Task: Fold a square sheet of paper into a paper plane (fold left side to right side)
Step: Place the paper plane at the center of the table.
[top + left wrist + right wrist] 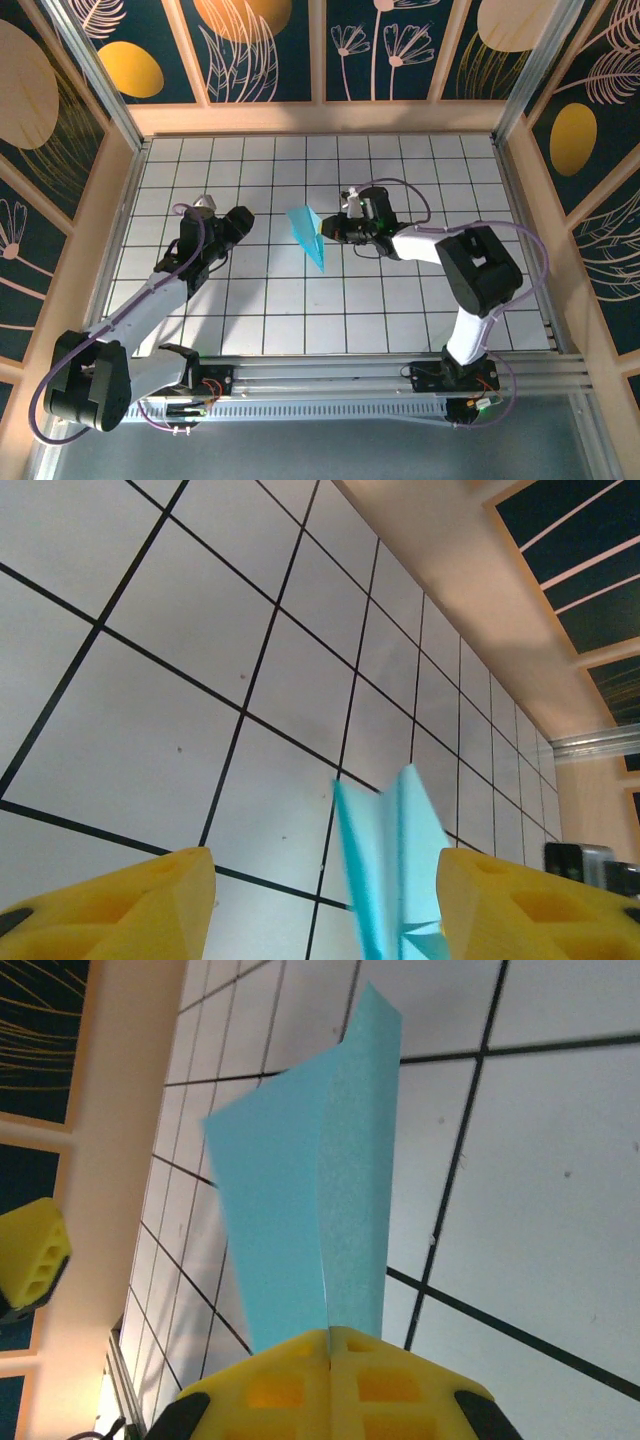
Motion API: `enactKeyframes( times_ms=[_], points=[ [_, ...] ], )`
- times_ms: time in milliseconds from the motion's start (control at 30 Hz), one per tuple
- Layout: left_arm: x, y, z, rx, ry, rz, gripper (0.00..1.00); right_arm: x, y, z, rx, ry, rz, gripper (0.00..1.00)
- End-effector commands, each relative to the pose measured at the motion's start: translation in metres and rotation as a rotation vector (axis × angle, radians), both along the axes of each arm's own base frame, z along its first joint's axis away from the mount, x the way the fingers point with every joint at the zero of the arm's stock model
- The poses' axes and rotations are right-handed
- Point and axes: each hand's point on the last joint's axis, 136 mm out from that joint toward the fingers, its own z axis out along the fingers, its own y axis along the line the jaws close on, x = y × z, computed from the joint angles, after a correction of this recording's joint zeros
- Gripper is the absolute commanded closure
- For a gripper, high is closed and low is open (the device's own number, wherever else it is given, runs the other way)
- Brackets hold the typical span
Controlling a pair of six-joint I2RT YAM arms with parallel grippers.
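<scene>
Your right gripper (330, 1338) clamped on paper plane (300, 1210). Your left gripper (244, 221) apart from plane, jaws parted, holding nothing.

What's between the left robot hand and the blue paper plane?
Nothing but bare white tiled table, seen from the top camera, between the open left gripper and the folded light-blue paper plane.

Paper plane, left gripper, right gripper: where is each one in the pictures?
paper plane (309, 238), top view, middle of the blue fold.
left gripper (323, 880), left wrist view, gap between its open yellow fingers.
right gripper (330, 1345), right wrist view, seam of its shut fingers.
</scene>
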Motion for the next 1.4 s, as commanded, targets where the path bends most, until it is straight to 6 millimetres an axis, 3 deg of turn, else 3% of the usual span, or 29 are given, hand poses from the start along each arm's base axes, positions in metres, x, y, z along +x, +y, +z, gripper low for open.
enactKeyframes(
  times_ms=[0,367,733,1067,1367],
  points=[
    [0.0,0.002,0.004,-0.024,-0.01,0.01,0.4,0.0,0.005,-0.009,0.04,0.018,0.009,1.0],
    [0.0,-0.009,-0.017,-0.03,0.042,-0.048,0.41,0.005,-0.033,-0.06,-0.059,0.127,-0.118,1.0],
    [0.01,-0.056,-0.051,-0.131,0.144,-0.251,0.47,0.003,-0.039,-0.053,-0.097,0.096,-0.111,0.9],
    [0.018,-0.122,-0.072,-0.124,0.213,-0.424,0.47,0.001,-0.039,-0.045,-0.101,0.084,-0.093,0.88],
    [0.022,-0.149,-0.094,-0.129,0.27,-0.486,0.47,-0.001,-0.037,-0.047,-0.124,0.084,-0.084,0.89]
  ],
)
